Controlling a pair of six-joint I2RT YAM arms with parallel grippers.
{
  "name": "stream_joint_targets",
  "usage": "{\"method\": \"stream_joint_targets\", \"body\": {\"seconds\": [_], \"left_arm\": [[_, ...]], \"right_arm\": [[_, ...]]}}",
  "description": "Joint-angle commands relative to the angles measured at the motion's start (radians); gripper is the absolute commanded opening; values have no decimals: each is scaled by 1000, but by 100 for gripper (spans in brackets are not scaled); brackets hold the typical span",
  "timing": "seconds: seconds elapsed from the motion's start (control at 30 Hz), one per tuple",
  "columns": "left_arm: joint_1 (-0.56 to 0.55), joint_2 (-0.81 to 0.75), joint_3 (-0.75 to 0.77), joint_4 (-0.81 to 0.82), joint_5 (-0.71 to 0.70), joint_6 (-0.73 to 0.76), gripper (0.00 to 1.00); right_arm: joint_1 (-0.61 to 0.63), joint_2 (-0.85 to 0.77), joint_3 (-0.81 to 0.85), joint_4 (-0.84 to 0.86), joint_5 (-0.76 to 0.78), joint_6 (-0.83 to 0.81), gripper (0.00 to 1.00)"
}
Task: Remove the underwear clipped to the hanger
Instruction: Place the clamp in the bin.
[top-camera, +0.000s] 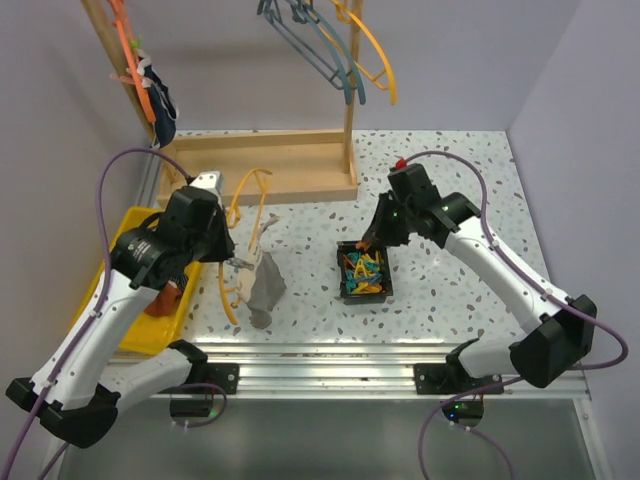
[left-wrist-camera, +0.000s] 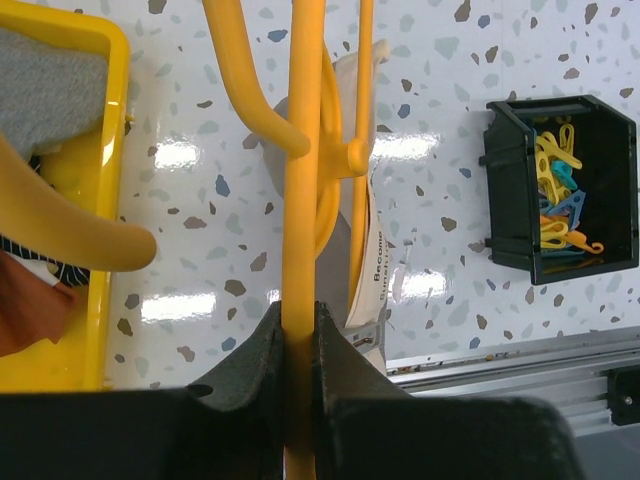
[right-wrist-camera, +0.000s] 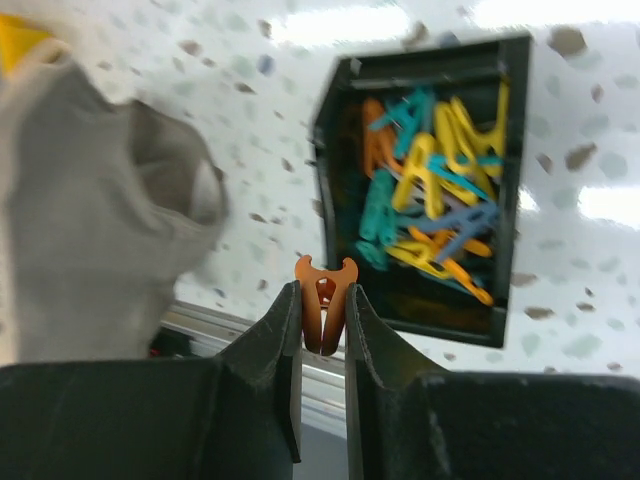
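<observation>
A grey underwear hangs from a yellow hanger over the speckled table, left of centre. My left gripper is shut on the hanger's bar; the grey underwear with its white label shows just behind the bar. My right gripper is shut on a small orange clip, apart from the grey underwear to its left. From above, the right gripper hovers at the black bin's far edge. More underwear, grey and rust-brown, lies in the yellow tray.
The black bin holds several coloured clips. A wooden rack at the back carries blue and orange hangers. A dark cloth hangs on an orange hanger at the back left. The yellow tray sits at the table's left edge.
</observation>
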Motion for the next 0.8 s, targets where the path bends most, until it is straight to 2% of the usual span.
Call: {"method": "stream_joint_targets", "body": {"seconds": [0.0, 0.03, 0.1, 0.13, 0.2, 0.23, 0.37, 0.53, 0.63, 0.7, 0.77], "left_arm": [[-3, 5, 8, 76, 11, -16, 0], [-1, 3, 5, 77, 14, -17, 0], [-1, 2, 5, 80, 21, -17, 0], [-1, 3, 5, 80, 21, -22, 0], [-3, -4, 2, 86, 24, -26, 0], [-3, -6, -1, 86, 25, -29, 0], [-1, -15, -15, 99, 36, -39, 0], [-3, -23, -41, 122, 36, -52, 0], [-3, -23, -60, 142, 39, -65, 0], [-3, -21, -64, 154, 39, -71, 0], [-1, -24, -66, 165, 33, -83, 0]], "right_arm": [[0, -21, -49, -107, 72, -75, 7], [0, -24, -52, -99, 72, -75, 29], [-1, -26, -52, -98, 60, -88, 41], [-2, -26, -49, -93, 51, -91, 52], [0, -29, -48, -75, 3, -97, 60], [2, -34, -45, -56, -6, -95, 70], [0, -26, -31, -19, -37, -88, 89], [52, -28, -25, 112, -173, -71, 89], [206, 18, 27, 151, -187, -43, 88], [258, 49, 64, 163, -177, 9, 88], [299, 46, 29, 253, -172, 94, 88]]}}
